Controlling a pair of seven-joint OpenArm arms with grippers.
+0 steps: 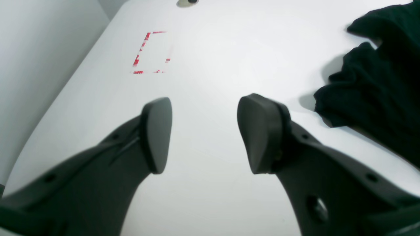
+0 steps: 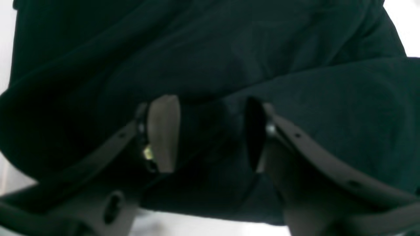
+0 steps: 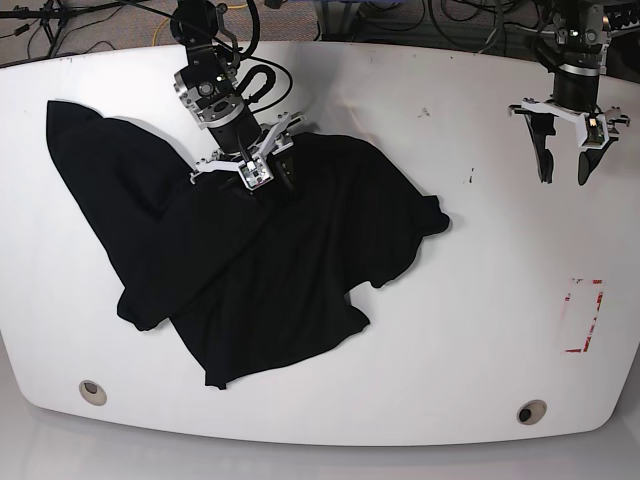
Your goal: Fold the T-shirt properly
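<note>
Large black soft-fabric T-shirt point(image 3: 260, 270) is lying crumpled on the white table's point(image 3: 450, 330) left half; right gripper point(image 2: 211, 134) is hovering above it, jaws apart; left gripper point(image 1: 205, 134) is hovering spread, empty; limp cloth, probably best pinched at hem or shoulder seam.

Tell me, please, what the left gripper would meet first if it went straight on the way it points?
Probably bare white table: the left gripper stands open with nothing between it and the tabletop.

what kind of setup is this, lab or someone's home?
Likely a robotics lab bench: a white table with a red taped rectangle, two mounted arms, cables behind, and only a black T-shirt on it.
</note>
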